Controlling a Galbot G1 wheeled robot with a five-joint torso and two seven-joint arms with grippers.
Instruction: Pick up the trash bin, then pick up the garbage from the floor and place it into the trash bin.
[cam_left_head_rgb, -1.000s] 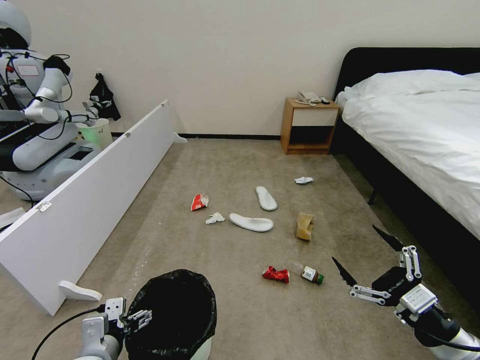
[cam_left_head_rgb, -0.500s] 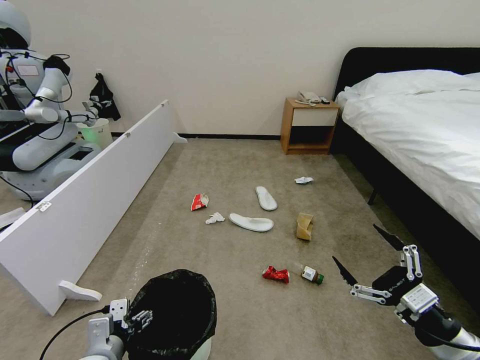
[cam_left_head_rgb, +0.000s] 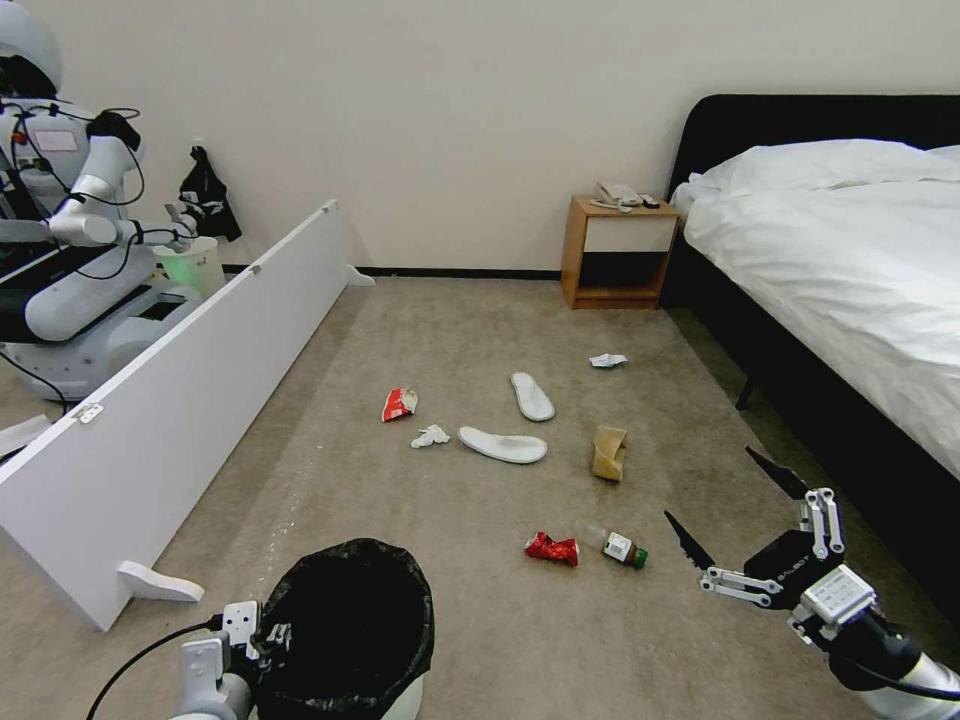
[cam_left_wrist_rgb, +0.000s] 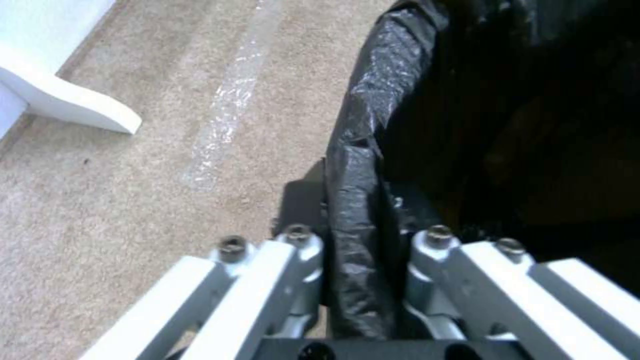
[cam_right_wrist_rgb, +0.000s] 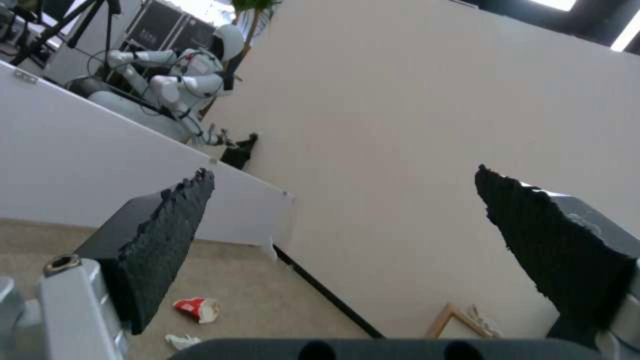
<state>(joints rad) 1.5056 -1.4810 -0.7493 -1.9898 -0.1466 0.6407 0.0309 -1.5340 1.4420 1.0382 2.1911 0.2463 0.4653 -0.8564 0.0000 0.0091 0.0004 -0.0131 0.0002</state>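
a: which step is it now?

b: i judge it is the first one, taking the trash bin (cam_left_head_rgb: 345, 625). the bin stands on the floor (cam_left_head_rgb: 480, 320) at about 7 o'clock in the head view, near the low edge. the left gripper (cam_left_head_rgb: 262, 640) is at the bin's rim at its 9 o'clock side.

a: does it hold the bin already?

b: in the left wrist view one finger is outside the rim and one is inside, with the black liner (cam_left_wrist_rgb: 357, 200) and the rim between them. the jaws are narrow and sit close around the rim. if they press it firmly, i cannot tell. the bin is not lifted; its base looks to rest on the carpet.

a: and the right gripper (cam_left_head_rgb: 735, 495)?

b: it hangs at about 4 o'clock, above the floor, beside the bed (cam_left_head_rgb: 850, 250). its jaws are wide open and hold nothing.

a: where is the garbage?

b: all on the floor. the red wrapper (cam_left_head_rgb: 552, 548) and the small bottle (cam_left_head_rgb: 624, 549) lie just beside each other, near 5 o'clock, between the bin and the right gripper. the tan paper (cam_left_head_rgb: 609, 452) is farther, toward the center. two slippers (cam_left_head_rgb: 503, 445), a tissue (cam_left_head_rgb: 430, 436) and a red-white packet (cam_left_head_rgb: 399, 403) lie near the middle.

a: what does the next move need?

b: i think a firm close on the rim, then a straight lift, so the bin does not tip and the liner does not slip out.
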